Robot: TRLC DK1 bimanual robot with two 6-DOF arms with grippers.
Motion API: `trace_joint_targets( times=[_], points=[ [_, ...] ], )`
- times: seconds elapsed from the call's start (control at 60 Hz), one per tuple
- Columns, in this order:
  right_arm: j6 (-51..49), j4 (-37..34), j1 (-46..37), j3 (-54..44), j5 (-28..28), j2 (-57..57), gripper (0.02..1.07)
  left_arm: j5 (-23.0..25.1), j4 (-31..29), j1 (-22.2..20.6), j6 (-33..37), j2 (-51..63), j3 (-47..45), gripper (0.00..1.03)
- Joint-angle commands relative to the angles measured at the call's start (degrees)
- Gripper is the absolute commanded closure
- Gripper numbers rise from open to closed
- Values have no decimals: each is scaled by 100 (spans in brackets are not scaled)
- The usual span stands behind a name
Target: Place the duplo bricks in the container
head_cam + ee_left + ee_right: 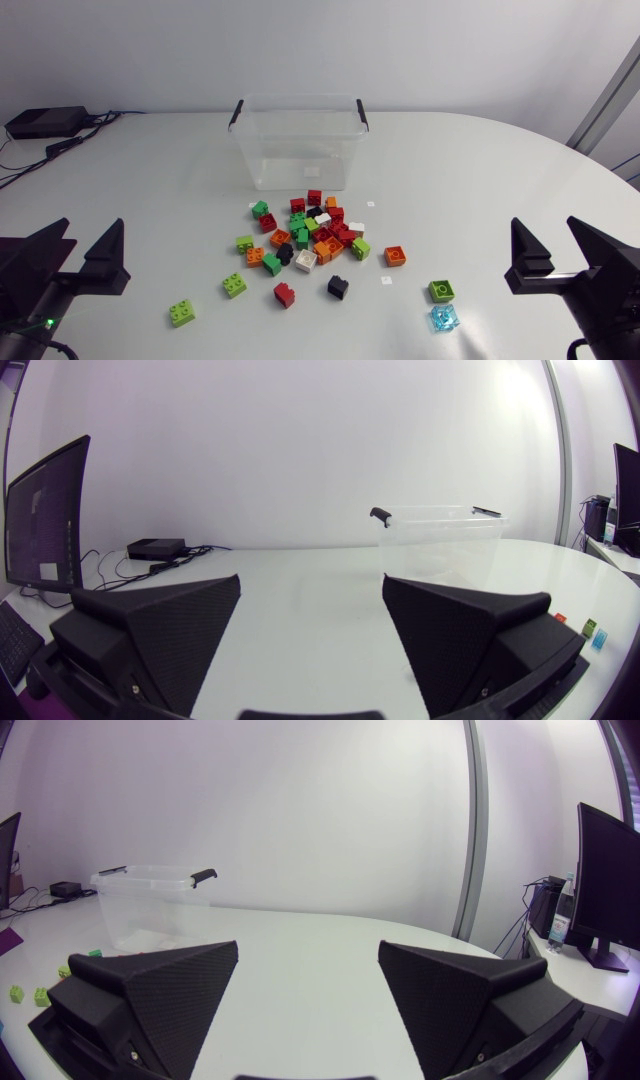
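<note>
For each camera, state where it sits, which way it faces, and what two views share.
Head: above the table, looking down on box, bricks, left claw and right claw.
Left wrist: behind the open left claw, facing across the table at the box.
Right wrist: behind the open right claw, likewise.
Shared: the box.

head cam: fixed overhead, looks down on most of bench (pixel 480 170), mid range; left wrist cam: low, just above bench, looks level across it past left fingers (pixel 160 630); right wrist cam: same, past right fingers (pixel 150 990); all three share container (pixel 298 140); bricks (pixel 310 235) far, small in wrist cams
</note>
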Motion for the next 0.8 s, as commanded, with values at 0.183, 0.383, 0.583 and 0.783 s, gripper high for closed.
trace_joint_targets(
  times=[0.183,0.383,0.583,0.783],
  points=[
    [129,-34,53,-126,-32,-30,6,53,5,-7,-10,-56,-102,4],
    [129,-34,53,-126,-32,-30,6,53,5,-42,-10,-56,-102,4],
    [121,-25,70,-126,-32,-38,6,53,-39,-103,16,-56,65,4],
    [112,-17,62,-126,-32,-38,6,53,-417,-209,-2,208,707,4]
  ],
)
